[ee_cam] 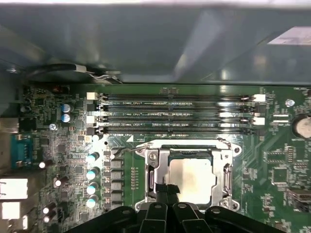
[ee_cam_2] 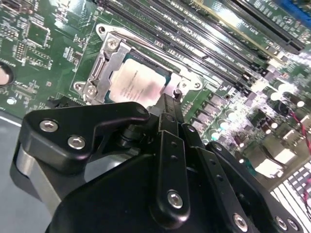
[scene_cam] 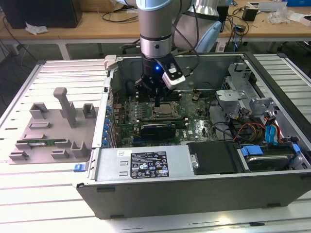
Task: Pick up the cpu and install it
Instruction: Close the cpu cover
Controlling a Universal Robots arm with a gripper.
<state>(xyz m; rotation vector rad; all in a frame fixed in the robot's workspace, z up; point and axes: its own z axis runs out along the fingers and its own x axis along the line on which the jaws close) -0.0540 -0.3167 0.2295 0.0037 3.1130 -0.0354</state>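
Note:
The cpu (ee_cam: 194, 182) is a flat square chip with a pale silver top. It lies inside the metal socket frame (ee_cam: 153, 180) on the green motherboard, as the second wrist view also shows of the cpu (ee_cam_2: 138, 82). My gripper (ee_cam: 166, 189) hangs just above the socket's edge beside the chip, fingers pressed together with nothing between them. The second wrist view has the black fingers (ee_cam_2: 169, 114) ending at the frame's corner. In the exterior view my gripper (scene_cam: 158, 100) reaches down into the open computer case over the socket (scene_cam: 167, 111).
Several long memory slots (ee_cam: 177, 116) run beside the socket. The case walls (scene_cam: 204, 63) ring the board, with cables (scene_cam: 252, 128) and a drive bay at the exterior view's right. A grey fixture tray (scene_cam: 51, 128) with a green memory stick (scene_cam: 41, 143) sits outside the case.

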